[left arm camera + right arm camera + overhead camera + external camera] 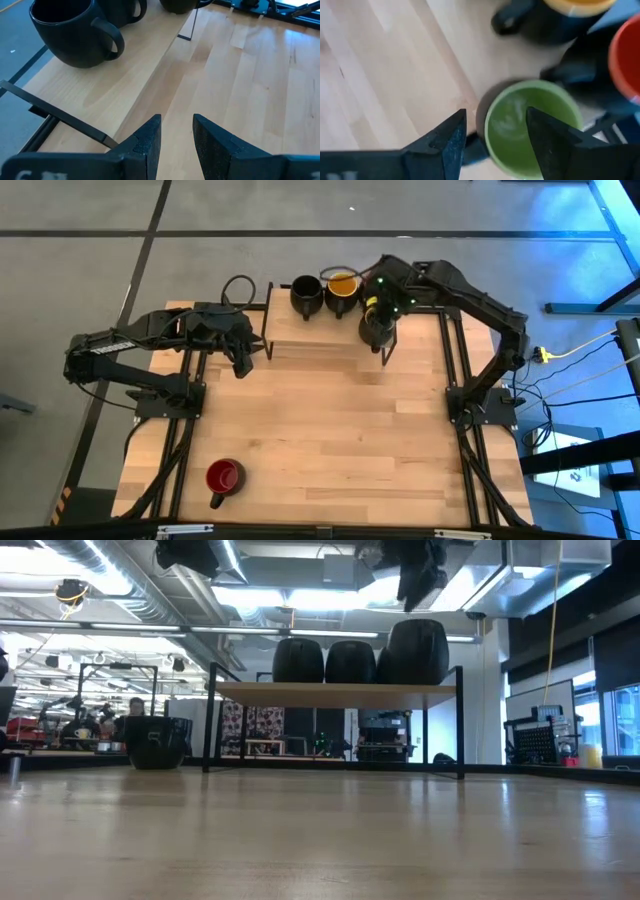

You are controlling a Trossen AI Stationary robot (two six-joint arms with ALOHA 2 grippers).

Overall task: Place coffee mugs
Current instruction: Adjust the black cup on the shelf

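A raised wooden shelf (pixel 320 330) stands at the table's far side. On it stand a black-inside mug (pixel 305 294), a yellow-orange-inside mug (pixel 342 288) and, at its right end, the green-inside mug (pixel 530 125) (pixel 418 650). A red-inside mug (pixel 626 55) shows beside the green one. Another red-inside mug (pixel 225 477) sits on the table near the left front. My right gripper (pixel 495 117) (pixel 412 600) hangs open just above the green mug, one finger over its inside and one outside its rim. My left gripper (pixel 177 120) (pixel 243 365) is open by the shelf's left end.
The shelf's thin black metal legs (pixel 268 320) and frame (pixel 60 117) stand close to both grippers. The black-inside mug (pixel 75 35) is near my left gripper. Bare wood tabletop (pixel 340 440) lies between the shelf and the near edge. Cables (pixel 238 285) lie beyond the right edge.
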